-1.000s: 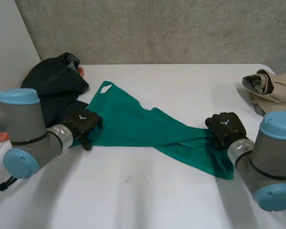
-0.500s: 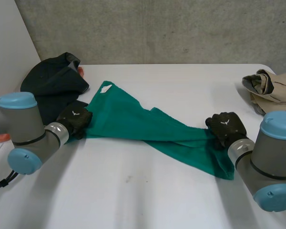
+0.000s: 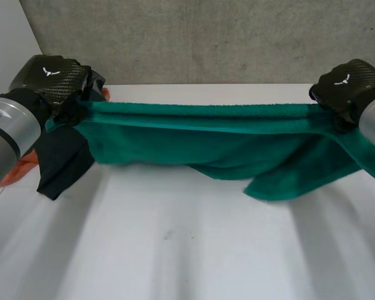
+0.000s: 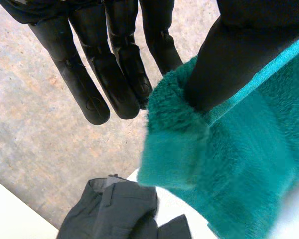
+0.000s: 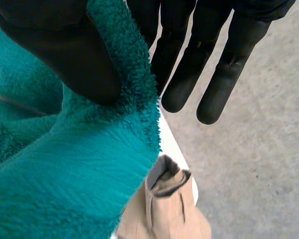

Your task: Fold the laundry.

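Lifted now off white table (image 3: 175, 250): soft green fleece towel (image 3: 200, 134), top corners pinched in left hand (image 3: 50, 78) and right hand (image 3: 347, 84). Handles limp, light; best gripped at corners.

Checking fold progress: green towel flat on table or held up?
Held up: green towel stretched between left hand and right hand, each pinching an upper corner.

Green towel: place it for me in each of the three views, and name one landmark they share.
Head view: the green towel hangs stretched between the left hand and the right hand, over the white table.
Left wrist view: its end is pinched under that hand's thumb, near the dark garment.
Right wrist view: its end is pinched under the thumb, beside the tan garment.
Shared landmark: the grey concrete behind the table.
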Tool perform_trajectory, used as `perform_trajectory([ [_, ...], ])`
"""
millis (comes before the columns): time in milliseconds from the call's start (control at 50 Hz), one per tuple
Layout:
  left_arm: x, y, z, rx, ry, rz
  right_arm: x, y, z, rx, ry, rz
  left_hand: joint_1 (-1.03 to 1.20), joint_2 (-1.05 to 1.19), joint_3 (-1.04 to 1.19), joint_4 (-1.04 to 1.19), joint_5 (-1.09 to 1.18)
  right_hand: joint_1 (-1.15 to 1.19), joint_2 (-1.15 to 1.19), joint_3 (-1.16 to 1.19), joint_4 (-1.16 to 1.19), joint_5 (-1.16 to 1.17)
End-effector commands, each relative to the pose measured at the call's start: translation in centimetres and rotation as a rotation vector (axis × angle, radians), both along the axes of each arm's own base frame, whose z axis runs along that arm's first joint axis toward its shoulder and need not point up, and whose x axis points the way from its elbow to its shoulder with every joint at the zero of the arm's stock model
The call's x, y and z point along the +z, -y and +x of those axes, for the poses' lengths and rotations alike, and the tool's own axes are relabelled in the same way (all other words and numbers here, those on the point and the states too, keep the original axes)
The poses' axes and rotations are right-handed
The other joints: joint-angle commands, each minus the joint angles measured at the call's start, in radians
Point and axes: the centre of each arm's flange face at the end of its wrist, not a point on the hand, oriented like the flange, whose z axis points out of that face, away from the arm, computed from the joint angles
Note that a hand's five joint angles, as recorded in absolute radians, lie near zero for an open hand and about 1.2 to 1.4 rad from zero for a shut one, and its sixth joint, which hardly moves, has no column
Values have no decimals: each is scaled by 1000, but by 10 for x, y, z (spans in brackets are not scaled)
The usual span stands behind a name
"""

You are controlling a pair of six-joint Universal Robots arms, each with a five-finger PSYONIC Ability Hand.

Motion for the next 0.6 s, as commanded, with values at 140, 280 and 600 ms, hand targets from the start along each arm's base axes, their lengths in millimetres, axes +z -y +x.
perform_trajectory([
  [140, -51, 93, -38, -2, 29, 8, -29, 79, 5, -50, 19, -75, 247, 200, 206, 199, 239, 302, 234, 204, 198, 234],
  [280, 40, 130, -54, 50, -207, -527, 49, 118, 9, -90, 268, -577, 247, 200, 206, 199, 239, 302, 234, 204, 198, 234],
  [600, 2, 78, -44, 16, -243, -339, 20, 97, 10, 8, 261, -408, 247, 200, 206, 199, 239, 302, 234, 204, 198, 234],
])
